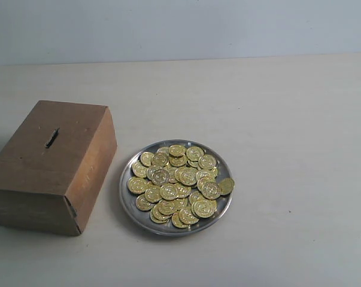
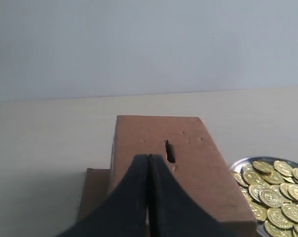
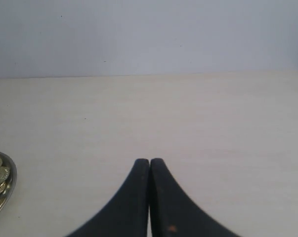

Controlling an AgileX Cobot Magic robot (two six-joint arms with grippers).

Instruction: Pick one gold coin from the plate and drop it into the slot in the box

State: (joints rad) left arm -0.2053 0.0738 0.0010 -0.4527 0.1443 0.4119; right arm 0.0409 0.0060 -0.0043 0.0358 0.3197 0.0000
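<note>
The round silver plate point(image 1: 130, 203) sits at the table's middle, heaped with several gold coins point(image 1: 179, 179). To its left stands the brown box point(image 1: 30, 173), the dark slot point(image 1: 51, 137) in its top face. Neither gripper shows in the exterior view. In the left wrist view my left gripper point(image 2: 148, 158) is shut and empty, its black tips in front of the box point(image 2: 198, 182) near the slot point(image 2: 169, 151); the plate's rim point(image 2: 236, 165) and coins point(image 2: 272, 195) lie beside it. My right gripper point(image 3: 149, 161) is shut and empty over bare table, the plate point(image 3: 11, 185) at the picture's edge.
The pale table point(image 1: 288, 119) runs back to a light grey wall point(image 1: 180, 27). A flap of brown cardboard point(image 2: 92, 195) lies flat beside the box in the left wrist view.
</note>
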